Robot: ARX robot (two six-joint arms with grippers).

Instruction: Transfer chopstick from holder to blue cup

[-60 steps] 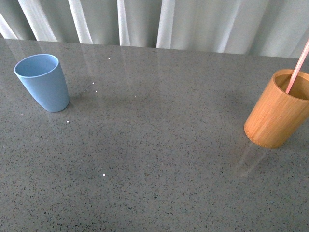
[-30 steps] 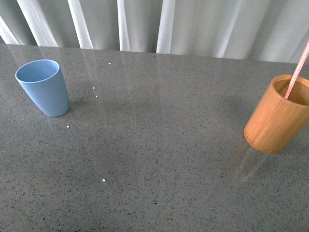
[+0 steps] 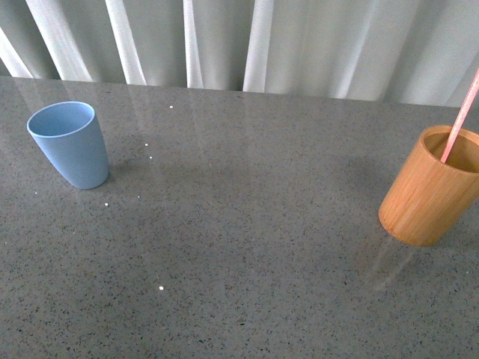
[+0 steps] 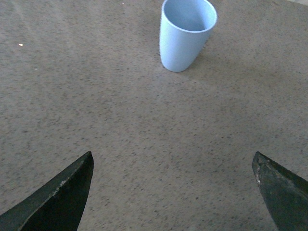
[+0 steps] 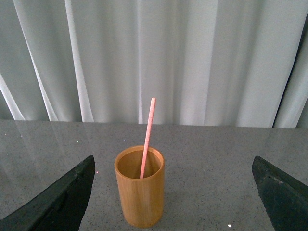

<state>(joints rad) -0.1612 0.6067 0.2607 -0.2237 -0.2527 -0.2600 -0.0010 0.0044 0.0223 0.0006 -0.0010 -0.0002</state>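
Closing our released right gripper [image 5: 173, 161] askew, we might miss the thin chopstick [image 5: 147, 137] or tip the holder [image 5: 139, 199].

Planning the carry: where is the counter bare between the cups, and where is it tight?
Bare: the whole middle of the countertop between the blue cup at left and the holder at right, plus the near strip before both. Nowhere crowded; only the chopstick, leaning in the holder, stands tall at the right edge.
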